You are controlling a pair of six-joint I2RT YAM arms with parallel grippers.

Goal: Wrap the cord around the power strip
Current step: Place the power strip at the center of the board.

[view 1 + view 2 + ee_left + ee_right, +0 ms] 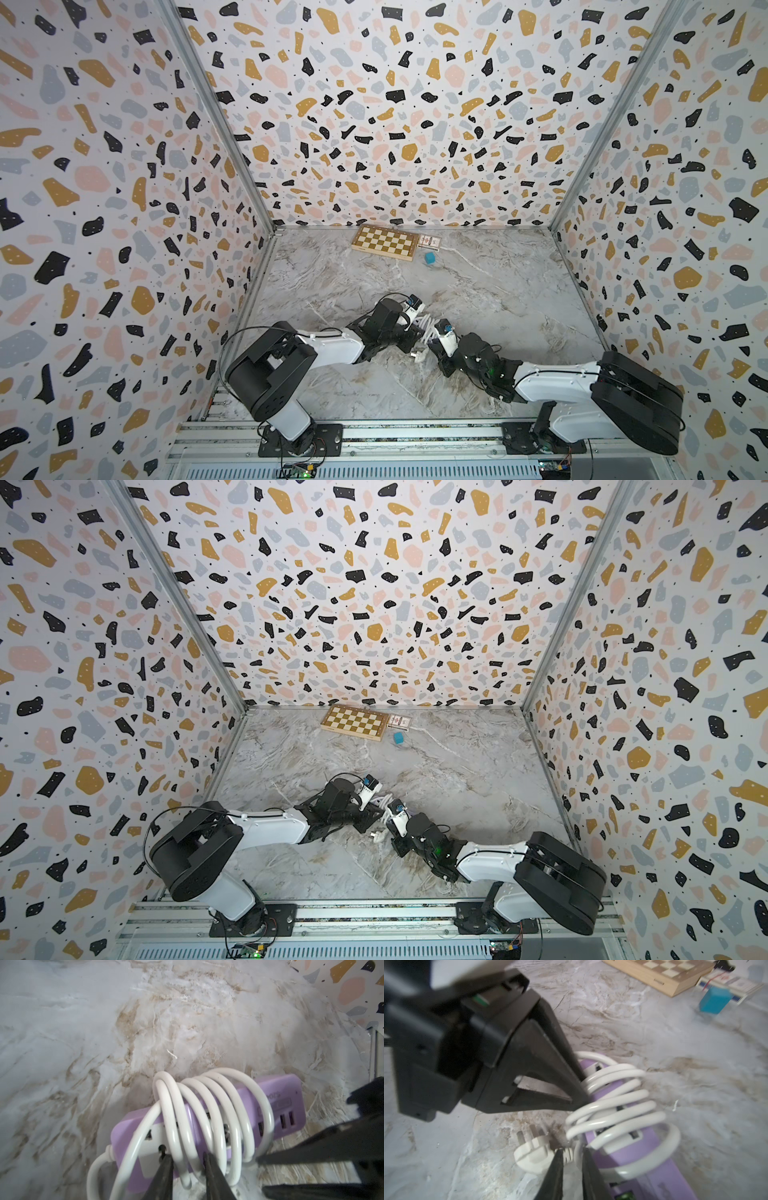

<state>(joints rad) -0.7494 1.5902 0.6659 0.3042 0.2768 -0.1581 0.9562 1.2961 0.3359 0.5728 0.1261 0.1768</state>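
Out from the rail [415,432] at the near edge of the marble-pattern table [519,291], the left gripper [187,1155] and the right gripper [573,1149] meet over the power strip [286,1088], which lies flat a little to the near side of mid-table with its sockets up. The cord [207,1105] runs around it in several loose turns over the socket end, with the USB ports bare. The plug [531,1157] lies on the table just beside the strip. The left gripper straddles one turn at a long side of the strip. Its jaws are narrowly parted, with slack showing beside that turn. The right gripper hangs at the cord's neck behind the plug, jaws only slightly apart yet wider than the cord between them, so nothing looks pinched. The winding looks all but finished, and the step in hand is judged to be the release. Done well, each gripper opens a touch more and backs out along the line of its own fingers, up and clear, not sideways, since a fingertip hooked in a springy coil could drag turns off the end. The plug is best kept tucked against the strip so the last turn does not spring loose. By the far wall, well apart, lie a chessboard [385,242], a small card box [430,241] and a blue cube [430,258].
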